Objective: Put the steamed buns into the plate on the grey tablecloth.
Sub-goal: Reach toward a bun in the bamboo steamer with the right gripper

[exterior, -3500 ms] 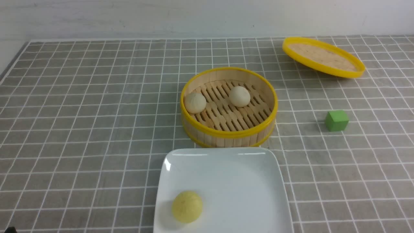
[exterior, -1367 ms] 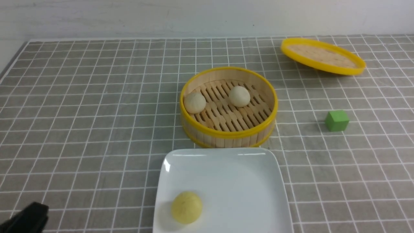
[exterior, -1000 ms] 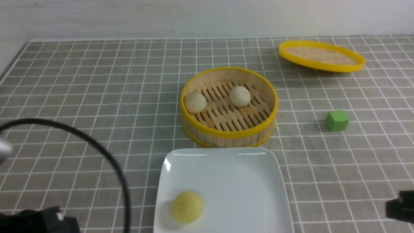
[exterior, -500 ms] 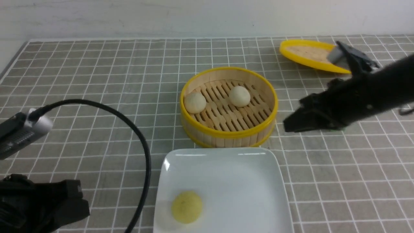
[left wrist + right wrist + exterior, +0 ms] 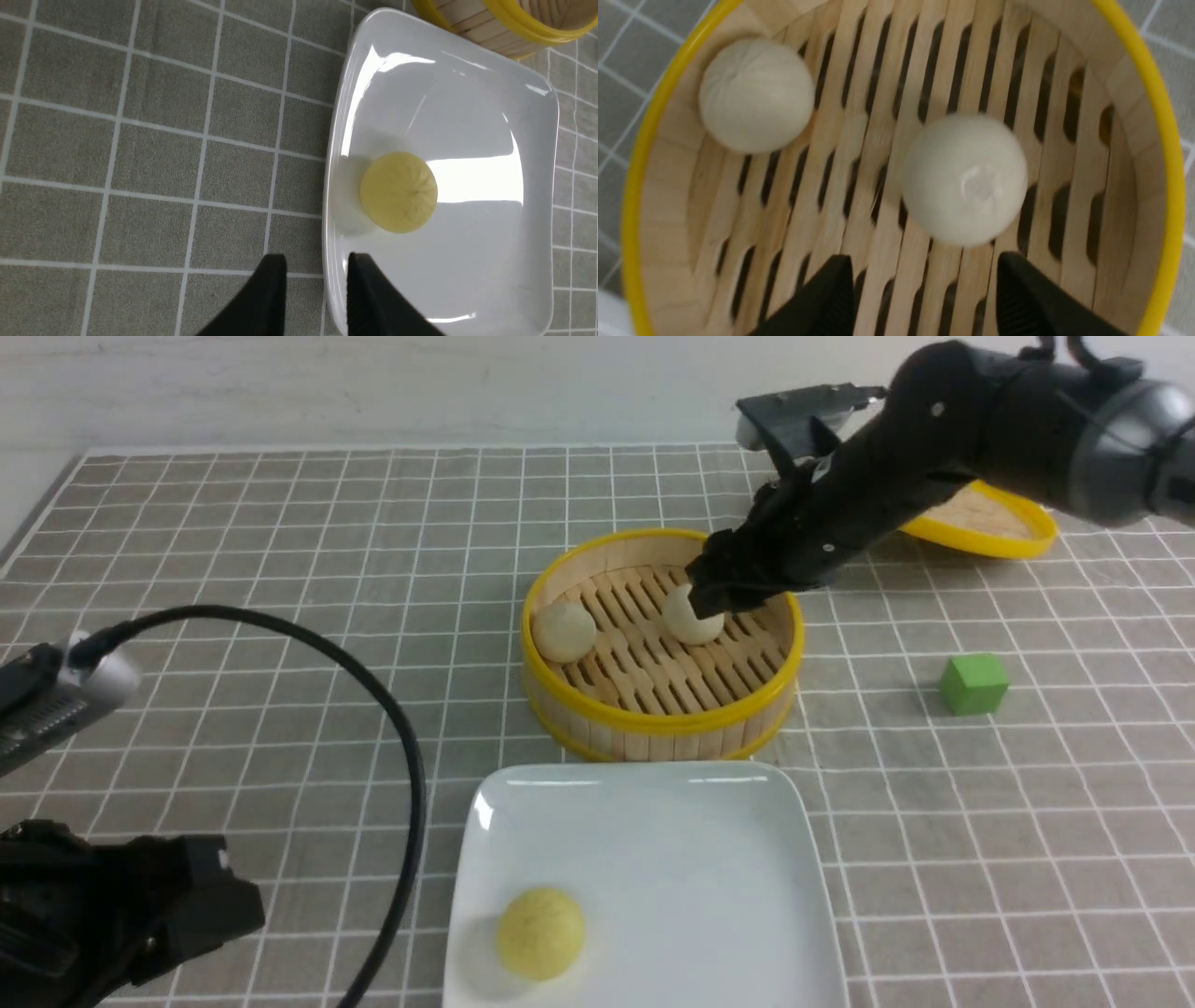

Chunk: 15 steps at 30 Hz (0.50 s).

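Note:
Two cream-white steamed buns lie in the bamboo steamer basket (image 5: pixel 653 723): one at its left wall (image 5: pixel 563 631), one near its middle (image 5: pixel 686 621). My right gripper (image 5: pixel 717 600) is open and hangs just over the middle bun. In the right wrist view its jaws (image 5: pixel 924 261) stand wide apart beside that bun (image 5: pixel 964 179) without touching it; the other bun (image 5: pixel 755 95) lies farther off. The white square plate (image 5: pixel 672 831) sits on the grey tablecloth (image 5: pixel 233 616) in front of the basket. My left gripper (image 5: pixel 238 910) is low at the front left, empty, with a narrow gap, beside the plate's rim (image 5: pixel 334 140).
A yellow ball (image 5: pixel 540 931) lies in the plate's near left corner, also in the left wrist view (image 5: pixel 398 192). A yellow-rimmed lid (image 5: pixel 990 518) lies far right behind my right arm. A green cube (image 5: pixel 973 683) sits right of the basket. A black cable (image 5: pixel 411 784) loops left of the plate.
My right arm has swung in from the right and now hangs over the basket's middle bun. My left arm has come up at the front left. The buns have not moved.

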### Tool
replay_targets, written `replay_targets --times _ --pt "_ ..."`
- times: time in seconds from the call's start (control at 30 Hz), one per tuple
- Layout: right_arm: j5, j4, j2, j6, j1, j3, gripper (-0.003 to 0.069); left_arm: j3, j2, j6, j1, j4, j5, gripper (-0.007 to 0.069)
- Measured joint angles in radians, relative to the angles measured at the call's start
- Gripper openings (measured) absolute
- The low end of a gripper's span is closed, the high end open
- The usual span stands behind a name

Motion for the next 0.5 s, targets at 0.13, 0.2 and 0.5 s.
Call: replay_targets --times 0.13,0.2,0.5 --pt "-0.102 -0.028 0.070 0.008 0.004 -0.009 0.0396 0.000 0.000 0.000 0.000 0.000 -0.006 0.0275" --pt "-0.122 -0.029 0.091 0.009 0.004 -0.009 0.0342 0.000 0.000 0.000 0.000 0.000 -0.006 0.0279" --pt "0.005 0.005 -0.004 0.021 0.004 -0.009 0.0020 0.000 0.000 0.000 0.000 0.001 -0.006 0.0281"
